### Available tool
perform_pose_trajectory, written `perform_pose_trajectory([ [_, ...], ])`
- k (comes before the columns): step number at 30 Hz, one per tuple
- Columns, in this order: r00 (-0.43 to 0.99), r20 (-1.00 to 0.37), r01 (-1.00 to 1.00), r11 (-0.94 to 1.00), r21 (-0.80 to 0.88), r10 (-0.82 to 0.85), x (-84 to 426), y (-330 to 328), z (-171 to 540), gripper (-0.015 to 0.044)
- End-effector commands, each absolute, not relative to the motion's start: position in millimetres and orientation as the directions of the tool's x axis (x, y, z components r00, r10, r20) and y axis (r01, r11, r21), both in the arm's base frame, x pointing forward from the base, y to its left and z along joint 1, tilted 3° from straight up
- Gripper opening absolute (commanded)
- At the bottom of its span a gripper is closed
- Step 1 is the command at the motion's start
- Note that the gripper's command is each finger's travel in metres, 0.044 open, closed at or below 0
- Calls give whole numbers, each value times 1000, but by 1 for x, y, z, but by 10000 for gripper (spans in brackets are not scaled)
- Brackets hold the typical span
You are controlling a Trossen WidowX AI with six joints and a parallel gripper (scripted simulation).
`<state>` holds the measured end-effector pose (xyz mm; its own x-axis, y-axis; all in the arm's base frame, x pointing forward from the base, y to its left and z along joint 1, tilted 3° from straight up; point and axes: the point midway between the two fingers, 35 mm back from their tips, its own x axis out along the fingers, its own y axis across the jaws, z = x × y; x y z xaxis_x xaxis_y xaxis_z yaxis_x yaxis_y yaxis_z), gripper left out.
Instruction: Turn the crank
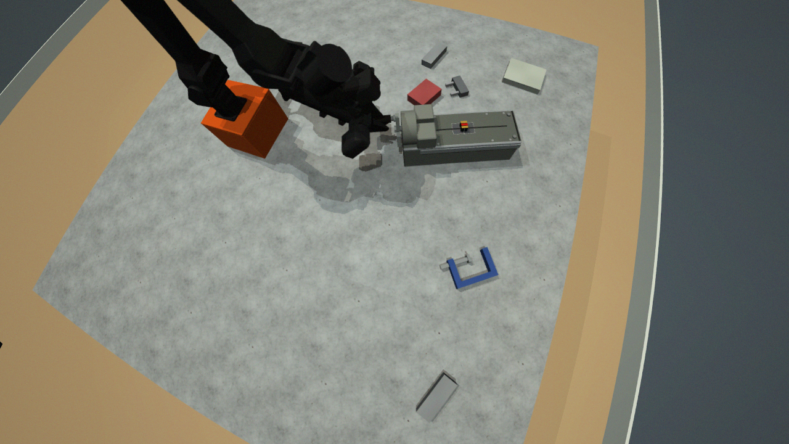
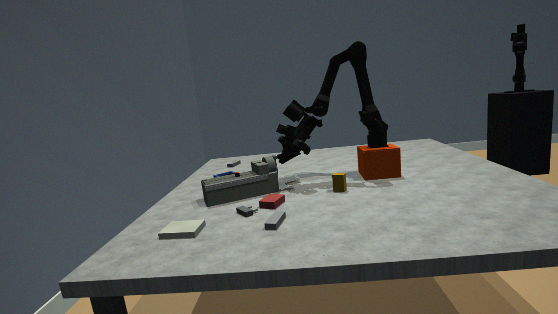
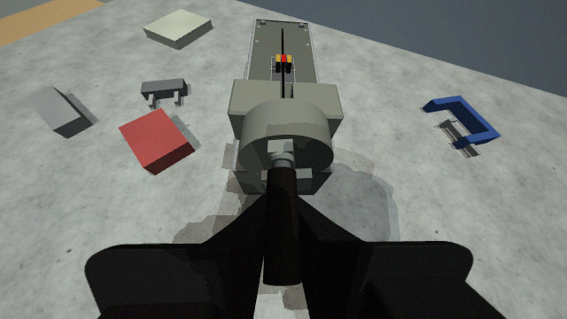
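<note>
The grey machine lies on the table, its drum-shaped housing facing the arm. The red pointer sits in the top slot between two brass marks, a left one and a right one. In the wrist view the pointer looks in line with both; any small offset is too fine to tell. My gripper is shut on the dark crank handle in front of the housing. The crank arm is mostly hidden behind the handle.
Beside the machine lie a red block, a grey two-pronged piece, a grey bar and a pale slab. A blue clamp lies opposite. A yellow block stands near the orange base.
</note>
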<state>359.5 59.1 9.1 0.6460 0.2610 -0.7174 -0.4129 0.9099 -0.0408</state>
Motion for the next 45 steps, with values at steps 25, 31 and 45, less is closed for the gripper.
perform_pose_trajectory([
  [25, 646, -718, -413, 910, -42, 260, 360, 59, 9, 315],
  [31, 646, -718, -413, 910, -42, 260, 360, 59, 10, 440],
  [45, 646, -717, -413, 910, -41, 261, 359, 62, 59, 440],
])
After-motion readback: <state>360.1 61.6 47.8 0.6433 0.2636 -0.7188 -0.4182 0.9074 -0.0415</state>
